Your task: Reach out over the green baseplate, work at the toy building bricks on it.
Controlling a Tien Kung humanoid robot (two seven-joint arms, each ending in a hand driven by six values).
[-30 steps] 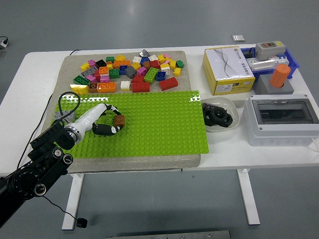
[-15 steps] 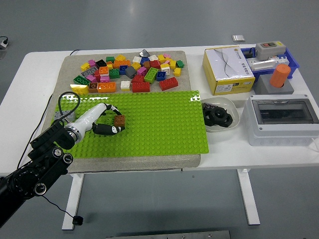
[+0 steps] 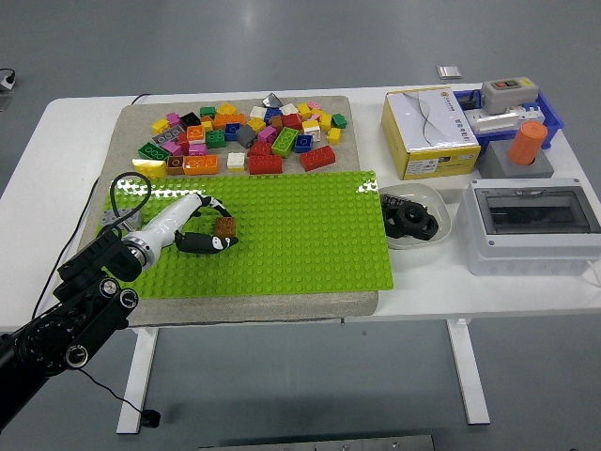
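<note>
Little has shifted since a second ago: my left hand (image 3: pixel 192 228) stays on the green baseplate (image 3: pixel 300 235), fingers (image 3: pixel 208 243) curled round the brown brick (image 3: pixel 224 226) a little left of the plate's centre. I judge seating underway; next, press squarely down.

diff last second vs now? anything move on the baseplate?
Barely anything. The left hand remains curled around the brown brick on the green baseplate, at most nudged a hair toward the far side; no release and no new grasp. The loose brick pile on the far side of the baseplate, the yellow box and the white bowl are unchanged.
</note>
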